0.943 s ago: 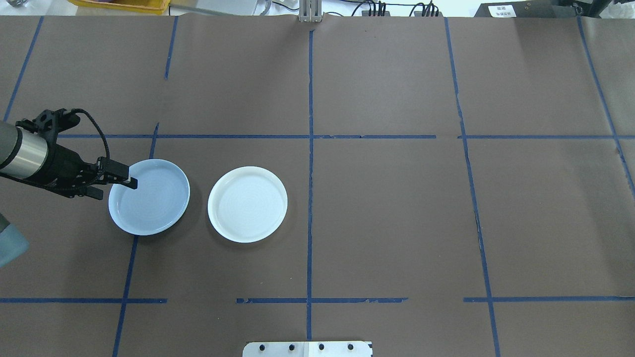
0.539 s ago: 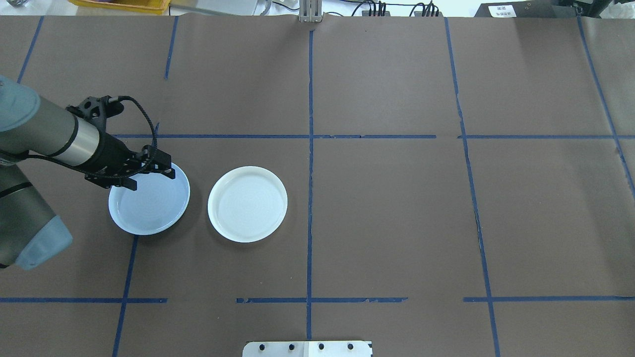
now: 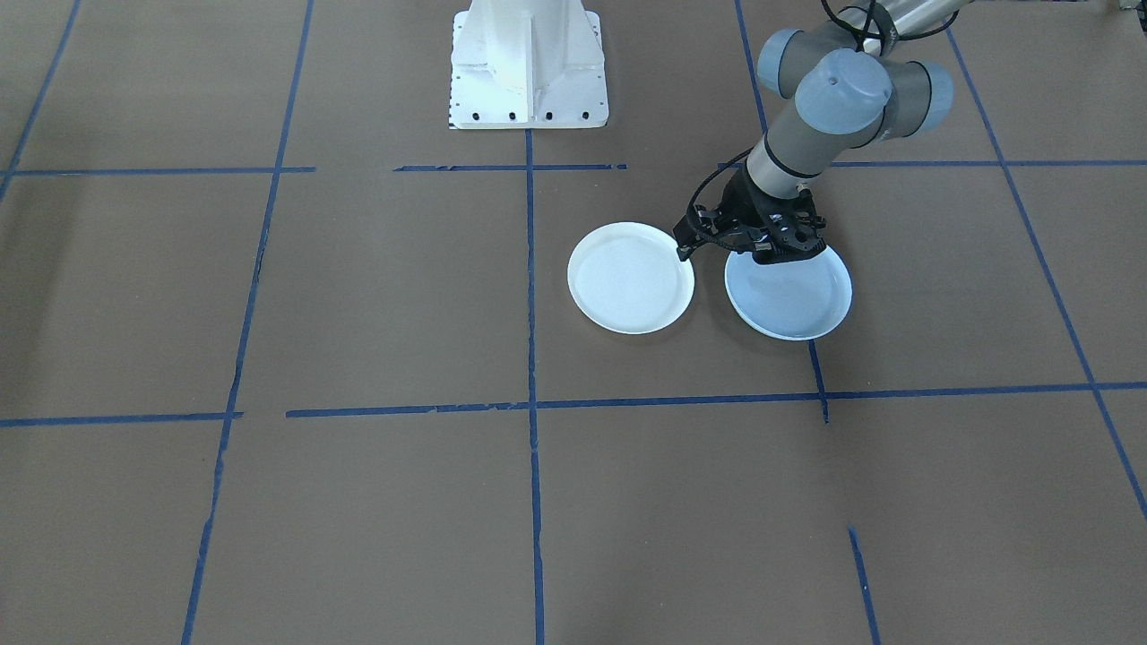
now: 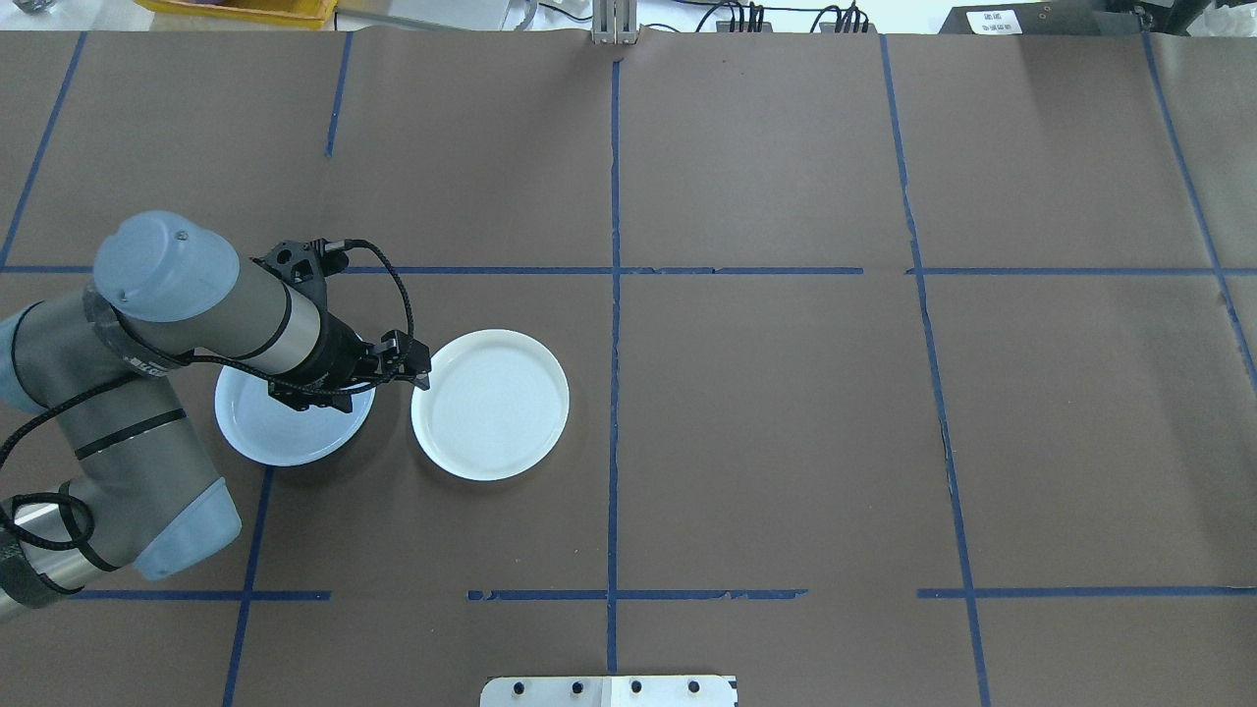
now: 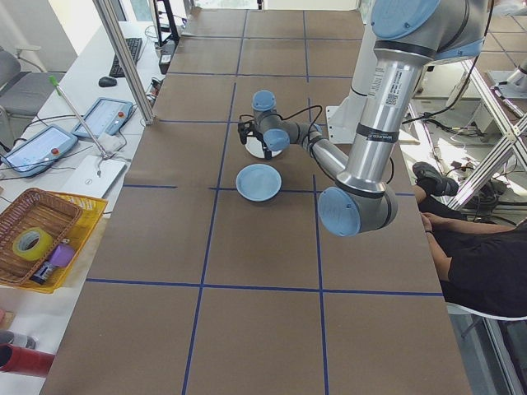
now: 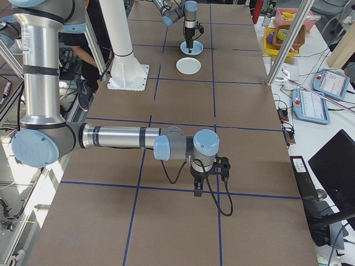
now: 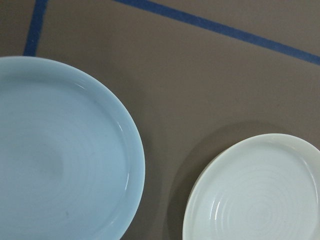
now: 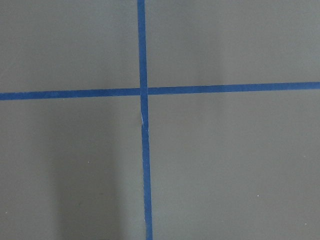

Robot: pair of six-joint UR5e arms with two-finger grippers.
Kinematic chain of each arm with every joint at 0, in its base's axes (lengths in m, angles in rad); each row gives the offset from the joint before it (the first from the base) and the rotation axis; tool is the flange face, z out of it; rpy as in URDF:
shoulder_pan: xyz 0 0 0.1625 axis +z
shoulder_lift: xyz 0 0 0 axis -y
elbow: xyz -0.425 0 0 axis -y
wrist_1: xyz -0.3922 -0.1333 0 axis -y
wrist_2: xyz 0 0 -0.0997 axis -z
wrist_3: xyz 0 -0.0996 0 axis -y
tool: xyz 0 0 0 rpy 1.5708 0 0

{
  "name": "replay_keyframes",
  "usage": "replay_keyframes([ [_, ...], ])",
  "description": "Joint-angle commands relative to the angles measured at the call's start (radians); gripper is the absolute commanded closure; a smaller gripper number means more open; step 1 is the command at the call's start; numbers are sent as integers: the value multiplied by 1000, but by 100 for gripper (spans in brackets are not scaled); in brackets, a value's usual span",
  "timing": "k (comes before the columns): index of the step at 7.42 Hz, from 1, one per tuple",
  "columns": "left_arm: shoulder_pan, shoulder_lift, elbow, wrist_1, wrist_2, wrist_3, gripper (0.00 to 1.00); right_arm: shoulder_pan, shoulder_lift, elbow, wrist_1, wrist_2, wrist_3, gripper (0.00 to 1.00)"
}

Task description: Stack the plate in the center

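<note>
Nothing is stacked yet: the blue plate point(image 4: 285, 437) and the white plate point(image 4: 490, 404) lie side by side on the table point(image 4: 786, 393), just apart. The left gripper point(image 4: 412, 365) hovers over the gap beside the blue plate, holding nothing; I cannot tell how wide its jaws stand. Blue tape lines point(image 4: 614, 196) cross beyond the white plate; nothing blocks the way. The right gripper point(image 6: 208, 176) is well apart; its opening cannot be judged.

Plates: two (one pale blue point(image 4: 285, 437), one white point(image 4: 490, 405)); arms: two.
</note>
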Motion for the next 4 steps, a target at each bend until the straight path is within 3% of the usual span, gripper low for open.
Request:
replay_keyframes([
  [1, 35, -11, 28, 0, 7, -6, 0, 0, 0, 0, 0, 0, 0, 0],
  [4, 59, -39, 63, -2, 7, -11, 3, 0, 0, 0, 0, 0, 0, 0],
])
